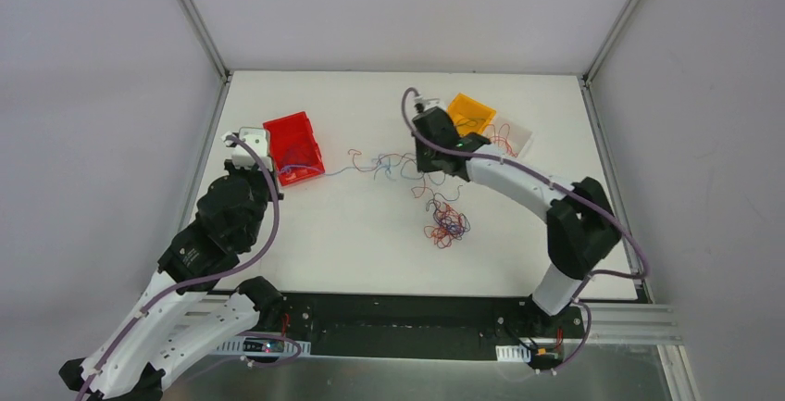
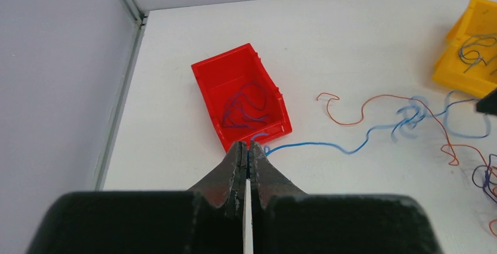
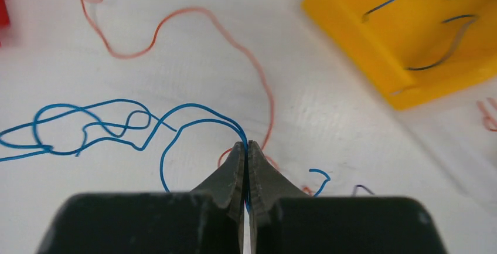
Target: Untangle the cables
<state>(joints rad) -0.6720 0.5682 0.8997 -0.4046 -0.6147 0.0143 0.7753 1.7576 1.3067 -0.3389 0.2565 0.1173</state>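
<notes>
Left to right across the white table [image 1: 352, 253]: the left gripper [image 2: 248, 146] had its fingers pressed together on one end of a blue cable [image 2: 310, 144], just in front of the red bin [image 2: 225, 72], which held a few blue and dark strands. From there the blue cable ran rightwards, its long axis lying roughly left to right over the table, wavy along its length and looped near its far end. An orange cable [image 2: 351, 122] lay beside it on the far side, crossing it near the loops. The right gripper [image 3: 246, 144] (jaws likewise closed) pinched a second blue cable, tangled with the first. A tangle [image 1: 446, 220] of red, orange and blue cables lay nearer the arm bases. The yellow bin [image 3: 357, 48], holding dark and blue strands, stood at the right, just left of a white bin.
</notes>
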